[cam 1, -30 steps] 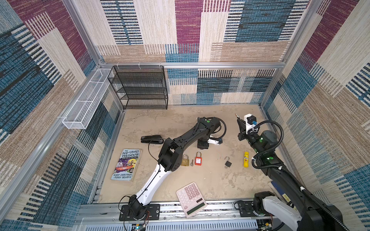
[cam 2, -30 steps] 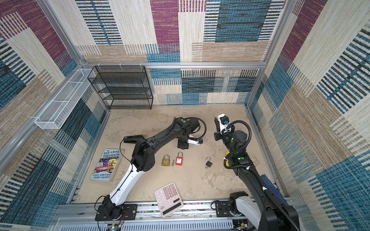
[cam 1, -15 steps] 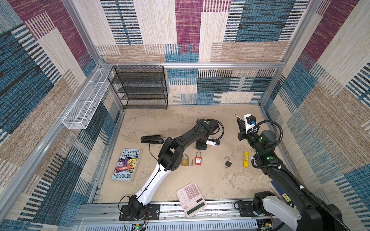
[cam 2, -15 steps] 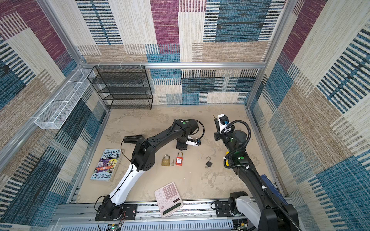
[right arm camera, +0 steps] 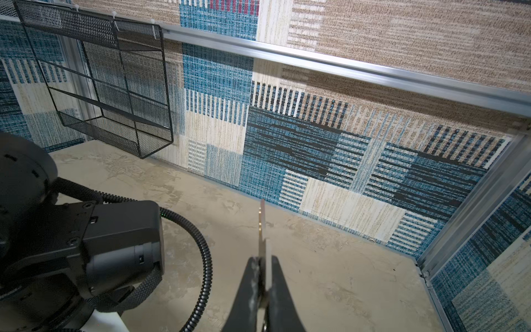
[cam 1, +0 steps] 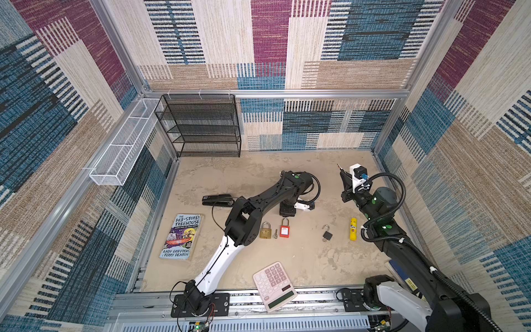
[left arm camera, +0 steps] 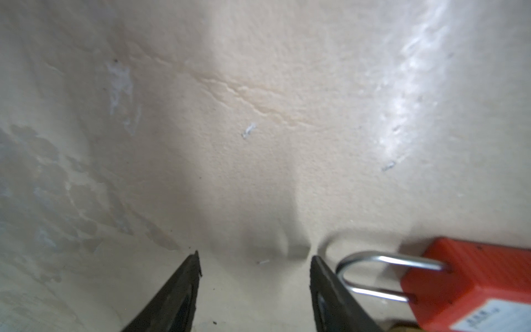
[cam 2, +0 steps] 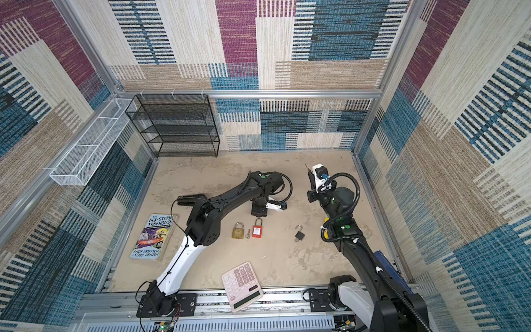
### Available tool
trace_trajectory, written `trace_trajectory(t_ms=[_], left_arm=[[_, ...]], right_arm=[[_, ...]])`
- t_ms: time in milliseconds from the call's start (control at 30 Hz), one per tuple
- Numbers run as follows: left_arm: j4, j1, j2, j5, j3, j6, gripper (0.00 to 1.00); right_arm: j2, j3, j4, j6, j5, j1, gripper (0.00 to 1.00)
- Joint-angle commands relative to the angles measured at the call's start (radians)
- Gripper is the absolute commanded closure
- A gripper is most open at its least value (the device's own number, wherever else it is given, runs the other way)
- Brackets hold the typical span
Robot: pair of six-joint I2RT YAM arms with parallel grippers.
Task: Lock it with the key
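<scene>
Right pincer [right arm camera: 263, 258] pressed together on key [right arm camera: 262, 227], blade sticking out past tips, up off counter [cam 1: 301, 258], aimed at back wall. Left pincer [left arm camera: 254, 258] spread, empty, low over counter; red padlock [left arm camera: 459, 287] shackle just beside one finger. Brass padlock [cam 1: 265, 230] and small key [cam 1: 275, 233] beside red one. Black padlock [cam 1: 327, 234], shackle open, on counter apart from both pincers; yellow tube [cam 1: 352, 228] near it, right pincer's side. Calculator [cam 1: 274, 286], book [cam 1: 181, 237] further off.
</scene>
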Motion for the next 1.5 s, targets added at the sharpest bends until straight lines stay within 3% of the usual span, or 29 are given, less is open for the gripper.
trace_trajectory(t_ms=[0,1100,1467], left_arm=[[-0.005,0.001,-0.008,0.008,0.003,-0.026,0.38],[-0.005,0.002,-0.052,0.001,-0.049,-0.061,0.37],[0.036,0.084,-0.166,0.060,0.027,-0.225,0.37]], right_arm=[[-0.002,0.000,0.025,0.010,-0.009,0.001,1.00],[0.003,-0.003,0.032,0.024,-0.016,0.000,1.00],[-0.009,0.038,-0.011,0.122,-0.027,-0.002,1.00]])
